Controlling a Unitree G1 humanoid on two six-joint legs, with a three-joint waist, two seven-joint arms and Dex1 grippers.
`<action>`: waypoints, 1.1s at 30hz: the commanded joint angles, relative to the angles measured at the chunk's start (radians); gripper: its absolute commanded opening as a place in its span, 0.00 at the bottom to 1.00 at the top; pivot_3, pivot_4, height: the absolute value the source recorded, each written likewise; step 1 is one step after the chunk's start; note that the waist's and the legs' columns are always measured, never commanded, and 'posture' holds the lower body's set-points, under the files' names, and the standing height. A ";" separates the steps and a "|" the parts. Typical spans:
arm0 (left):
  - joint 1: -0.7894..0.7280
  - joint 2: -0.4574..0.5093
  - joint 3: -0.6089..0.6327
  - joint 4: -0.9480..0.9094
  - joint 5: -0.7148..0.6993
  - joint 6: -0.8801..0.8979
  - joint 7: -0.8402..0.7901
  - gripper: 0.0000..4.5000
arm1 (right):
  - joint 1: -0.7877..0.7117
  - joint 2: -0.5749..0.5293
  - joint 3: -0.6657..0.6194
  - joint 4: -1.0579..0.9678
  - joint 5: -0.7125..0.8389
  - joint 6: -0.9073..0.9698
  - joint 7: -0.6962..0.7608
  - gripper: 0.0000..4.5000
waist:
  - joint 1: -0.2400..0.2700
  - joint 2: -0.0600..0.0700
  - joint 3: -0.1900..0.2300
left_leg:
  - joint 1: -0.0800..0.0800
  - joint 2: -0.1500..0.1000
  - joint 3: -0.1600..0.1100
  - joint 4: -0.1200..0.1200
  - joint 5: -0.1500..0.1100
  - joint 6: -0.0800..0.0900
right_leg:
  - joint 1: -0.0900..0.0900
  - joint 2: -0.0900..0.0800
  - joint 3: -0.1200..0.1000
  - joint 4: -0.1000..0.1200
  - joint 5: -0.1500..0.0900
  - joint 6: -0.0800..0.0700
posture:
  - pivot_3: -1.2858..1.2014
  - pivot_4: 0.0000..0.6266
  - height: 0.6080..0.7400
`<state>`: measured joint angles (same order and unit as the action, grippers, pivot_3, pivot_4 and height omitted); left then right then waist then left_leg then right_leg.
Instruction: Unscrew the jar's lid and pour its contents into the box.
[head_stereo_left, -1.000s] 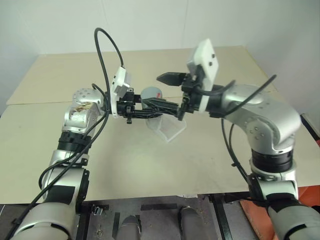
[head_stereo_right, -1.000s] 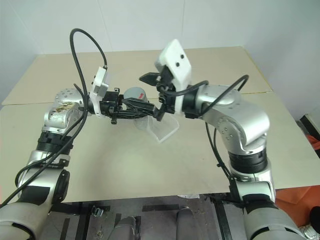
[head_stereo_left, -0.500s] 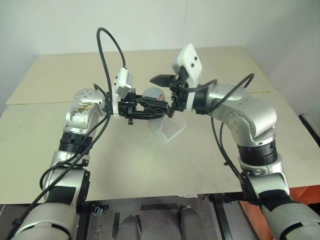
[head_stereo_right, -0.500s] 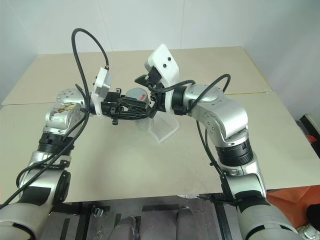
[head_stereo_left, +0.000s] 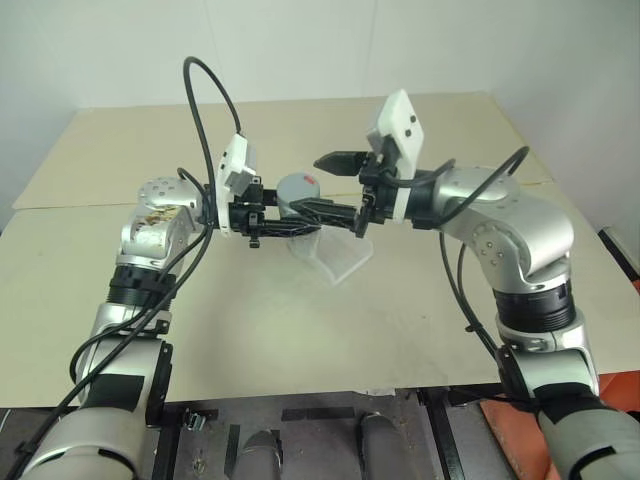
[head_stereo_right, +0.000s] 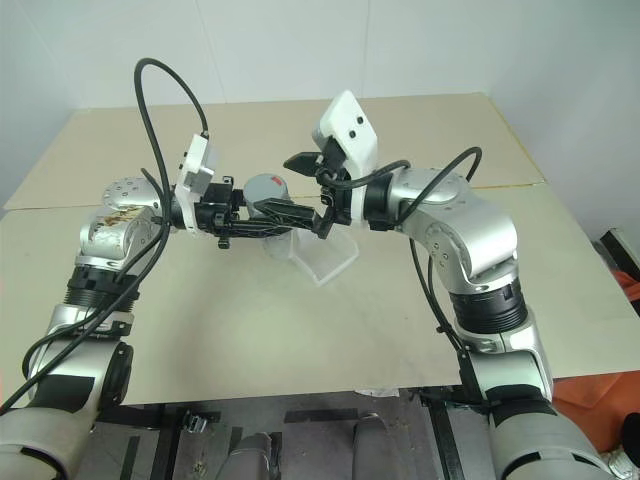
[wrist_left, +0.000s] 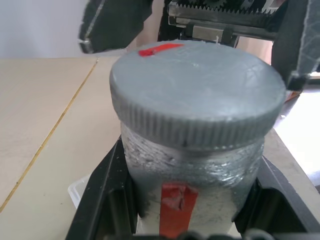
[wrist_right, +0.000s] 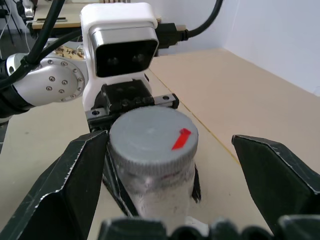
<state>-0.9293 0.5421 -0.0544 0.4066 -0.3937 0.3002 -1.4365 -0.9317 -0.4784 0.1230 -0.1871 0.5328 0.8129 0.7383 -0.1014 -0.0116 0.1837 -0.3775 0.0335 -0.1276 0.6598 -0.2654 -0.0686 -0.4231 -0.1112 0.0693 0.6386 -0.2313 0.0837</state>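
My left gripper (head_stereo_left: 290, 213) is shut on the jar (wrist_left: 192, 195), which it holds upright above the table by its clear body with the red label. The grey lid (head_stereo_left: 297, 187), with its small red mark, sits on the jar. My right gripper (head_stereo_left: 312, 183) stands open facing the left one. Its two black fingers (wrist_right: 70, 195) stand on either side of the lid, apart from it. The clear box (head_stereo_left: 340, 258) lies on the table just below and slightly right of the jar. The contents cannot be made out through the jar's wall.
The beige table (head_stereo_left: 250, 320) spreads wide around the box, with a seam line running across it behind the arms. Its front edge lies close below the arms. Black cables loop up from both wrists.
The right gripper leaned in toward the lid, then drew back a little to the right, still open. The left gripper has kept the jar in place.
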 joint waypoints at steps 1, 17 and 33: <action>-0.002 0.014 0.028 -0.050 -0.034 -0.013 -0.038 0.43 | 0.000 -0.052 -0.102 0.026 -0.042 -0.024 -0.057 1.00 | 0.003 0.000 0.000 | 0.000 0.000 0.000 0.000 0.000 0.000 | 0.000 0.000 0.000 0.000 0.000 0.000 | 0.52 0.24 1.00; -0.039 -0.020 0.023 0.020 -0.006 -0.042 -0.034 0.43 | 0.011 -0.059 -0.163 -0.146 0.082 0.072 -0.054 1.00 | 0.004 0.000 0.000 | -0.001 0.000 0.000 0.000 0.000 0.000 | 0.000 0.000 0.000 -0.001 0.000 0.000 | 0.52 0.24 1.00; -0.025 -0.036 0.017 -0.009 -0.014 -0.036 -0.048 0.43 | -0.023 0.111 0.021 -0.153 -0.013 0.074 -0.185 1.00 | 0.003 0.000 0.000 | 0.000 0.000 0.000 0.000 0.000 0.000 | 0.000 0.000 0.000 0.000 0.000 0.000 | 0.52 0.24 1.00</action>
<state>-0.9439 0.4974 -0.0471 0.4381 -0.3924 0.2655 -1.4762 -0.9302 -0.3732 0.1475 -0.3217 0.5294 0.9185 0.5595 -0.0981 -0.0115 0.1837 -0.3779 0.0334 -0.1279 0.6598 -0.2653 -0.0688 -0.4232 -0.1112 0.0693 0.6386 -0.2313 0.0837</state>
